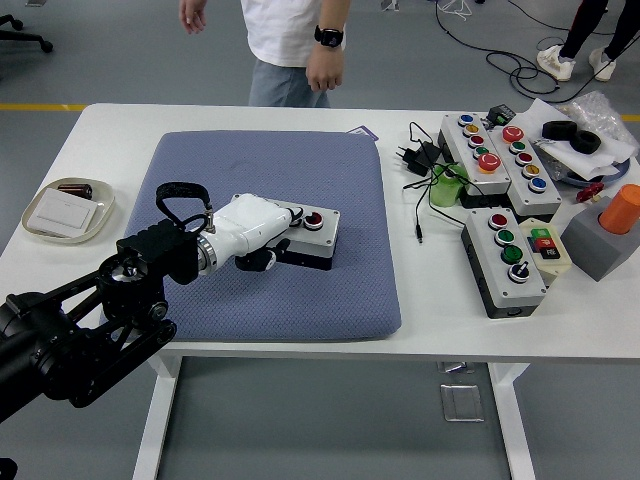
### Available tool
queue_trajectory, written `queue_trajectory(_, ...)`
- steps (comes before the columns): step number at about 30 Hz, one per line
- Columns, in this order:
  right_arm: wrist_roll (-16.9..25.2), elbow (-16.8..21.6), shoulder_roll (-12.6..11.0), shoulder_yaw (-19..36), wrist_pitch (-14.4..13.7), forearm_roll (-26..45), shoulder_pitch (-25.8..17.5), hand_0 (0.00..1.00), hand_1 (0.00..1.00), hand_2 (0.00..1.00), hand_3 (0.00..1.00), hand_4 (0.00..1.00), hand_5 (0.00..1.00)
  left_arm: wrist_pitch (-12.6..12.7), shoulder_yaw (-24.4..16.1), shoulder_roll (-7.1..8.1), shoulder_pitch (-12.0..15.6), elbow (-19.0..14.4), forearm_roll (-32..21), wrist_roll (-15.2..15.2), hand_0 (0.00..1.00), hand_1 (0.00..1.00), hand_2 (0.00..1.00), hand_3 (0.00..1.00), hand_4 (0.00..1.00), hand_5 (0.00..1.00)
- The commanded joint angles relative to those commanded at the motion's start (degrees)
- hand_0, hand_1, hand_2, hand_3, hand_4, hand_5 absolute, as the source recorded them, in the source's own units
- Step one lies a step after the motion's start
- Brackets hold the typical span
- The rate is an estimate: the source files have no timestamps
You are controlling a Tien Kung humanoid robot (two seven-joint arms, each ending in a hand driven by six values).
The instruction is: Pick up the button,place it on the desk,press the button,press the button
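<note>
A small grey button box (312, 238) with a red button (314, 219) lies on the blue-grey mat (270, 235), left of the table's middle. My left hand (268, 228), white with dark fingertips, lies over the box's left half and hides its two green buttons. The fingers curl down over the box's top and near side. Whether a fingertip rests on a hidden button cannot be told. My black left arm (90, 320) comes in from the lower left. The right arm is out of view.
A shallow tray (66, 210) with a white card sits at the far left. Several larger button boxes (505, 260), cables (425, 160), a grey block with an orange cylinder (607, 235) crowd the right side. A person (295, 40) stands behind the table, hands hanging free.
</note>
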Motion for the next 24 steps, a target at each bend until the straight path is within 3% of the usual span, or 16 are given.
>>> queue_trajectory(7, 0.0, 0.0, 0.0, 0.1, 0.0, -0.2, 0.0, 0.627, 0.477, 0.539, 0.582, 0.28, 0.022, -0.4, 0.1, -0.02, 0.2, 0.7, -0.3, 0.1, 0.15, 0.047, 0.084, 0.877, 0.27, 0.002)
queue_trajectory(11, 0.0, 0.0, 0.0, 0.2, 0.0, -0.2, -0.1, 0.627, 0.477, 0.539, 0.582, 0.28, 0.022, 2.4, -1.2, 0.0, 0.5, -0.2, 0.0, -0.3, 0.15, 0.048, 0.086, 0.881, 0.272, 0.002)
queue_trajectory(18, -0.1, 0.0, 0.0, 0.3, 0.0, -0.3, -0.2, 0.627, 0.477, 0.539, 0.582, 0.279, 0.022, 11.3, -7.3, 0.1, 2.3, -4.2, -0.1, -0.5, 0.152, 0.052, 0.089, 0.895, 0.285, 0.002)
queue_trajectory(21, -0.1, 0.0, 0.1, 0.3, 0.0, -0.2, -0.3, 0.627, 0.477, 0.539, 0.582, 0.279, 0.022, 16.7, -11.3, -0.07, 4.3, -5.8, -3.9, -0.3, 0.152, 0.052, 0.089, 0.895, 0.285, 0.002)
queue_trajectory(22, -0.1, 0.0, 0.1, 0.2, -0.1, -0.1, -0.3, 0.627, 0.477, 0.539, 0.582, 0.279, 0.022, 18.9, -12.8, -0.08, 5.3, -6.6, -5.7, -0.4, 0.179, 0.308, 0.324, 0.937, 0.747, 0.593)
queue_trajectory(24, -0.1, 0.0, 0.1, 0.3, -0.1, -0.1, -0.4, 0.627, 0.477, 0.539, 0.582, 0.279, 0.022, 22.8, -14.8, 0.03, 6.6, -7.6, -9.5, -0.7, 0.179, 0.308, 0.324, 0.937, 0.747, 0.593)
